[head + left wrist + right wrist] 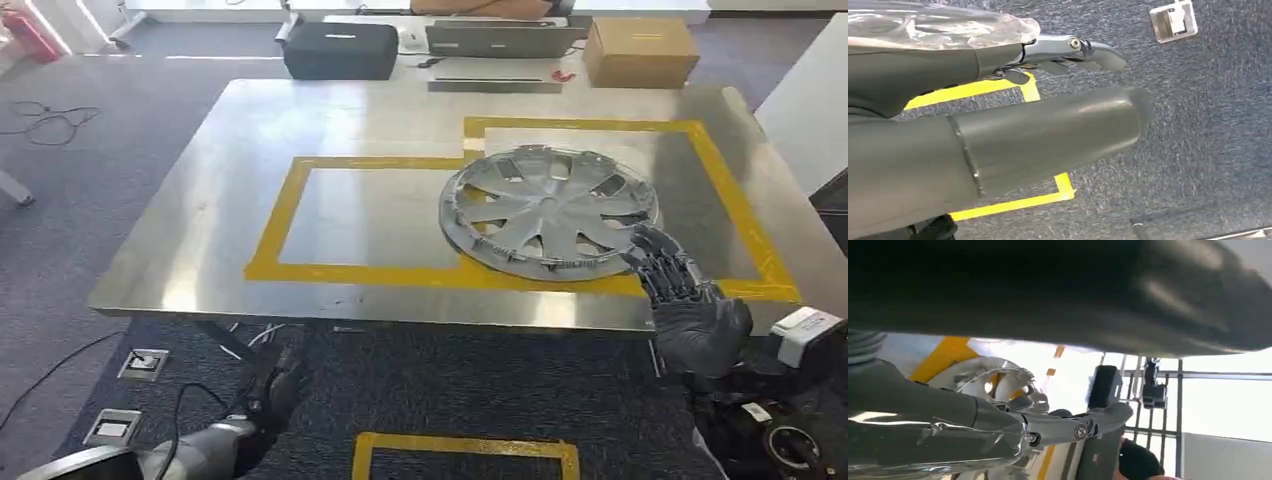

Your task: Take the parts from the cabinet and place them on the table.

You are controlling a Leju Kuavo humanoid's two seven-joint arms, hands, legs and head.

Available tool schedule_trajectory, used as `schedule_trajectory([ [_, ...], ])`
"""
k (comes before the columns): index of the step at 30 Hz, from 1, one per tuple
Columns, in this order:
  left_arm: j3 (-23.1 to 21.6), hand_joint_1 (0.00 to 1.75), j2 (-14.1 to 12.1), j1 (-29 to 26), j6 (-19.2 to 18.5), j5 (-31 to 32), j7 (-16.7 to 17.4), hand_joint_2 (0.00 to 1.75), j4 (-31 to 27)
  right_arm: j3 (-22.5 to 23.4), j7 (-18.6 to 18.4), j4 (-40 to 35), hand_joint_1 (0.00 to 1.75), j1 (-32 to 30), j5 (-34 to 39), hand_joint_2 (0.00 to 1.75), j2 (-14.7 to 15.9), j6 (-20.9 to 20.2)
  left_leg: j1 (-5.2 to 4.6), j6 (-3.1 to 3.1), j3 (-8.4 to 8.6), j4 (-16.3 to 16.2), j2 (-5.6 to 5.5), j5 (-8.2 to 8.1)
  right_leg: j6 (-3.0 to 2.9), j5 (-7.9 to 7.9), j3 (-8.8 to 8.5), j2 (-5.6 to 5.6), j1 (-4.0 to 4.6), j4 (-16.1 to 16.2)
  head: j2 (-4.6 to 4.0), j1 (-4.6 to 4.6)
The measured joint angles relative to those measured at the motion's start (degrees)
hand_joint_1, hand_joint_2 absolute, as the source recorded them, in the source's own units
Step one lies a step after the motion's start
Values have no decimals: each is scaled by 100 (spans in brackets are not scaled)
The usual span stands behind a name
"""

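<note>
Hubcap [548,208] lies flat on the steel table [200,240], silver, multi-spoke, face down. It sits over the yellow tape outlines [290,200], straddling the strip where the two rectangles meet, toward the table's right half and near the front edge.

Right hand [690,300] is raised at the table's front right, just beside the hubcap rim. Fingers are extended and apart, nothing in them; fingertips [645,243] reach up to the rim, and I can't tell whether they touch it. Right wrist view shows the same hubcap [993,380] behind extended fingers [1073,425], yellow tape under it.

Left hand [275,385] hangs low by the robot's side below the table edge, over dark carpet [60,250]. Left wrist view shows its fingers [1083,50] stretched out straight, holding nothing, with a yellow floor marking [1018,202] underneath and a floor socket box [1173,21] nearby.

Far side of the table: black case [340,50], laptop [500,40], cardboard box [640,52]. Loose cables [50,120] on the carpet at left.
</note>
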State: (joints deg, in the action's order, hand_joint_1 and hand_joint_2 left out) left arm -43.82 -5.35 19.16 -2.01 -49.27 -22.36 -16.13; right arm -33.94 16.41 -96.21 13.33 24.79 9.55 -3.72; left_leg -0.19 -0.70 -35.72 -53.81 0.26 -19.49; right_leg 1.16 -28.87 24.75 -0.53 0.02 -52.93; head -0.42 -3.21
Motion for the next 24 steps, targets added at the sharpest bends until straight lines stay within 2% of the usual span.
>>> schedule_trajectory([
  [1,0,0,0,1,0,2,2,0,0,0,-2,0,0,4,0,0,0,0,6,23,-14,3,0,48,-17,15,21,-3,10,-17,0,11],
  [2,0,0,2,-7,0,2,7,0,0,0,0,0,0,1,0,0,0,-2,-11,60,-24,21,-11,101,-65,69,81,5,-5,0,0,-4],
  [3,0,0,2,-4,2,2,7,0,0,0,9,0,0,14,0,0,0,-9,4,88,-68,-39,-19,-5,-112,149,96,42,-63,29,0,24],
  [4,0,0,2,-2,2,13,11,0,0,2,13,0,0,27,0,0,0,-9,10,113,-186,-247,-22,-291,-154,201,163,36,-60,30,0,22],
  [5,0,0,2,1,2,15,17,0,0,2,24,0,0,30,13,0,0,-9,30,136,-332,-635,-28,-661,-204,256,239,42,-60,29,0,-24],
  [6,0,0,2,2,2,20,17,0,0,2,26,0,0,24,15,0,0,-13,45,163,-476,-1107,-28,-993,-201,321,317,43,-58,27,0,-42],
  [7,0,0,2,2,9,22,17,0,0,2,28,0,0,16,15,0,0,-22,59,191,-607,-1591,-28,-1231,-199,381,400,43,-57,18,0,-53],
  [8,0,0,4,1,18,26,17,0,0,2,31,0,0,8,17,0,0,-22,74,212,-662,-1929,-28,-1280,-191,436,484,43,-57,3,0,-61],
  [9,0,0,4,1,17,26,17,0,0,2,33,2,0,2,17,0,0,-22,92,223,-598,-2002,-27,-1136,-179,485,573,45,-58,-18,0,-68],
  [10,0,0,4,3,18,26,17,0,0,2,33,2,0,3,17,0,0,-22,112,230,-420,-1831,-27,-927,-163,524,651,47,-60,-42,0,-74],
  [11,0,0,4,7,17,26,17,0,0,2,39,0,0,3,19,0,0,-26,127,230,-135,-1464,-25,-728,-141,558,717,47,-61,-66,0,-85],
  [12,0,0,4,15,17,22,17,0,0,2,44,0,0,6,22,0,0,-30,140,223,226,-956,-25,-614,-118,591,765,46,-63,-91,0,-92],
  [13,2,0,4,33,17,11,17,0,0,2,50,0,0,11,24,0,0,-37,149,213,626,-384,-29,-698,-78,618,799,45,-57,-119,0,-107],
  [14,2,0,4,57,17,4,17,0,-2,7,59,0,0,23,26,0,0,-44,108,187,808,22,-55,-797,-46,651,849,50,-36,-146,0,-120],
  [15,2,0,9,62,17,4,22,0,-2,4,57,2,0,26,26,0,0,-55,91,134,746,-49,-61,-747,-3,719,851,53,-44,-116,0,-81],
  [16,2,0,9,66,17,4,22,0,0,4,59,2,0,32,26,0,0,-61,67,114,731,-25,-66,-738,35,749,870,53,-66,-113,0,-74],
  [17,2,0,7,60,17,4,24,0,-2,4,59,2,0,28,26,0,0,-61,55,60,697,-39,-64,-703,73,795,889,50,-67,-112,0,-66],
  [18,2,0,11,54,20,0,26,0,0,6,59,13,0,17,30,0,2,-63,85,-31,645,16,-37,-638,105,799,934,34,-75,-123,0,-51],
  [19,2,0,11,61,20,0,33,0,0,7,61,15,0,12,37,0,4,-63,81,-90,594,13,-15,-582,116,550,1027,34,-101,-268,0,-39],
  [20,2,0,9,68,20,-2,33,0,0,7,66,17,0,12,42,0,4,-76,71,-155,521,11,-14,-525,120,147,1145,40,-101,-648,0,4],
  [21,2,0,7,65,26,-15,33,0,0,7,68,20,0,12,44,0,4,-92,53,-176,458,10,-14,-474,132,-196,1257,40,-107,-1104,0,26],
  [22,2,0,7,60,26,-17,31,0,0,7,74,30,0,13,63,0,4,-96,34,-182,394,8,-13,-422,137,-452,1346,37,-102,-1553,0,33],
  [23,2,0,7,55,26,-20,31,0,0,7,77,46,0,17,72,0,4,-107,12,-190,321,4,-13,-368,138,-565,1386,38,-100,-1899,0,44],
  [24,2,0,7,49,26,-28,26,0,0,7,77,63,0,17,87,0,4,-109,-6,-191,243,1,-14,-311,125,-498,1336,38,-98,-2044,0,48],
])
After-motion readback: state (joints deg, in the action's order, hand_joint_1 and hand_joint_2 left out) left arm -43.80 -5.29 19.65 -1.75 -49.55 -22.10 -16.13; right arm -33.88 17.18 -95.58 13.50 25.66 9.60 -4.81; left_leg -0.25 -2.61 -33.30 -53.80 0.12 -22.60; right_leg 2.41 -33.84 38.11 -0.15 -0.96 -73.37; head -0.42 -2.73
